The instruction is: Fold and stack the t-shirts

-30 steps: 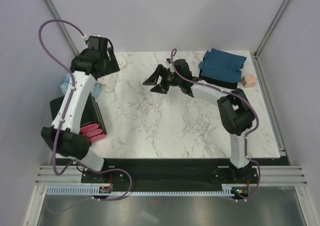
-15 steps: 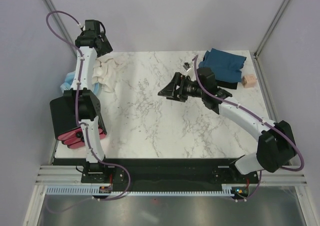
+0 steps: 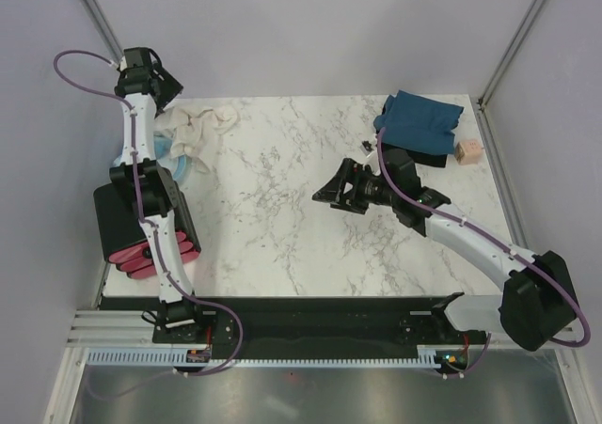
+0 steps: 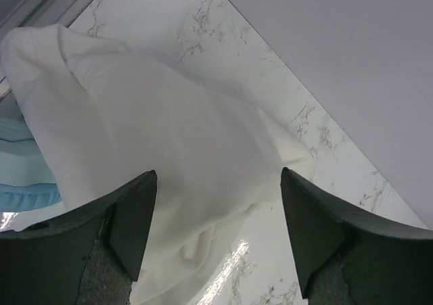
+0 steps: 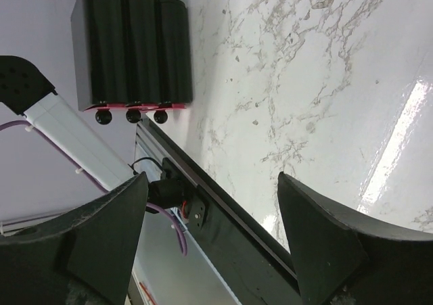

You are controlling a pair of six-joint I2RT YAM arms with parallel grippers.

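I noted the cream-white shirt [image 4: 135,115] bunched directly below the left gripper [image 4: 218,176], the nearer; it and the right gripper [image 5: 211,178] stood released.

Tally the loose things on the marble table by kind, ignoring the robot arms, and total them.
T-shirts: 2 (crumpled cream-white cloth t-shirt, dark teal-blue cloth t-shirt)
Pale blue padded ring: 1
Black box with pink drawers: 1
Small tan cube: 1
Tiny dark item, unidentifiable: 1
Total: 6

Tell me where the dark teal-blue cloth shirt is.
Top view: the dark teal-blue cloth shirt lies at the far right corner of the white marble table, beside a small tan block.
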